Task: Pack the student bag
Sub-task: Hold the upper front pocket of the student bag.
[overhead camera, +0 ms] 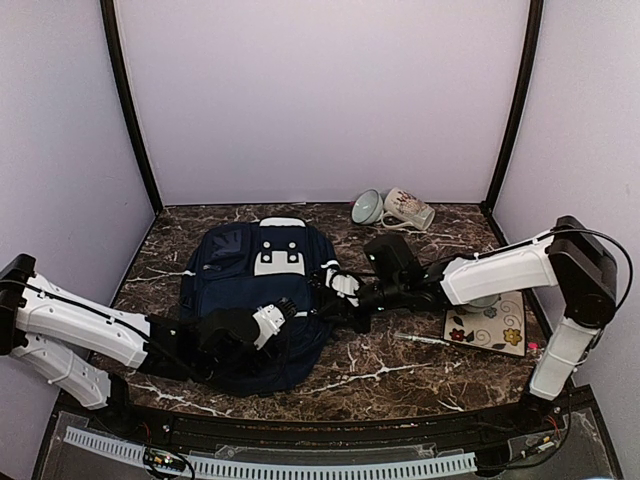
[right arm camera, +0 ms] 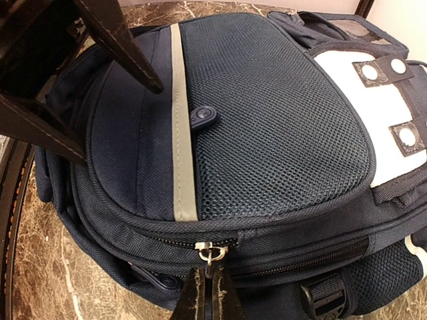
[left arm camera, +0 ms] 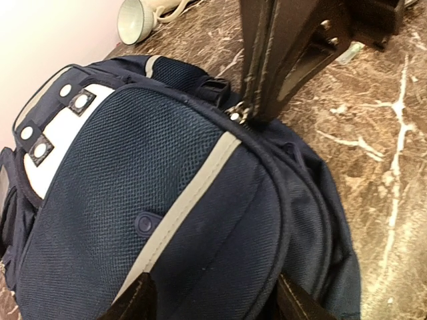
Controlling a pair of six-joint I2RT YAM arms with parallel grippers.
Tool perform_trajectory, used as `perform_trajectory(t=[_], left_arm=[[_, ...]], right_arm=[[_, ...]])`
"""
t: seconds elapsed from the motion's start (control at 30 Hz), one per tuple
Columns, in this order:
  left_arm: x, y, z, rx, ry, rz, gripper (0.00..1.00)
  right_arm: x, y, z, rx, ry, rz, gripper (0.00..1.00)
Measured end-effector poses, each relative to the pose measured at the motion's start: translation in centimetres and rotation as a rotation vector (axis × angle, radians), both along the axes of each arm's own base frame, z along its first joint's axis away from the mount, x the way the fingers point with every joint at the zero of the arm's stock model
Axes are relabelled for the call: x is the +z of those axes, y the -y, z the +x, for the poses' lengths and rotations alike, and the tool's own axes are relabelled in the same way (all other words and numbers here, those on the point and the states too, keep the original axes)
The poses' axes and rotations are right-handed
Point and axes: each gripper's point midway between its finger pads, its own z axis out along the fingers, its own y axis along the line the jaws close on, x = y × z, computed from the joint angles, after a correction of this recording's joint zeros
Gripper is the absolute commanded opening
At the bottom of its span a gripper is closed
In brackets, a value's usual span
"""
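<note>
Student bag (overhead camera: 250,290) lies flat on the dark marbled table (overhead camera: 400,372), a little left of the middle, its white patch (overhead camera: 280,258) towards the far wall and its lower end towards my bases; the front pocket faces up, crossed by a grey stripe (right arm camera: 181,133).

My right claw (right arm camera: 208,288) reaches in from the right and meets the bag at its right edge; it is clenched, the two fingers pressed flat together on the metal zip pull (right arm camera: 212,256), which hangs from a slider on the zip running round the side of the bag; from my left wrist I see the same pinch from the other side, those dark fingers coming down onto the pull.

My left claw (left arm camera: 213,280) comes in low from the left, over the bag's near end; it is released, the fingers (left arm camera: 133,300) standing well apart with the rounded pocket between them; their tips lie against the smooth fabric, though I cannot tell whether they press on it.

At the far edge of the table, well apart from the bag, a mug (overhead camera: 410,208) lies on its side just beside a pale bowl (overhead camera: 366,207); a flowered tile (overhead camera: 490,326) sits on the right, under my right arm.
</note>
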Motion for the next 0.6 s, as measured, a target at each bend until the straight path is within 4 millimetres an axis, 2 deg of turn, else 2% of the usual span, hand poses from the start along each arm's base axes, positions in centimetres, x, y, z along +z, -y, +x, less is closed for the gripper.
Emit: perform_trajectory(t=[0.1,0.17,0.23,0.33,0.6], left_arm=[[-0.3,-0.3,0.6,0.029,0.032,0.046,0.53],[-0.6,-0.2,0.9,0.042,0.046,0.074,0.43],[-0.9,0.2,0.9,0.04,0.053,0.099,0.29],[-1.2,0.8,0.8,0.027,0.064,0.126,0.01],[-0.6,2.7,1.4,-0.002,0.089,0.157,0.0]], right_arm=[[0.2,0.2,-0.1,-0.003,0.001,0.009,0.0],[0.3,0.2,-0.2,-0.004,0.002,0.013,0.0],[0.3,0.4,-0.2,-0.009,0.0,0.016,0.0],[0.2,0.5,-0.3,-0.019,-0.006,0.024,0.0],[0.5,1.7,-0.4,-0.101,-0.043,0.046,0.0]])
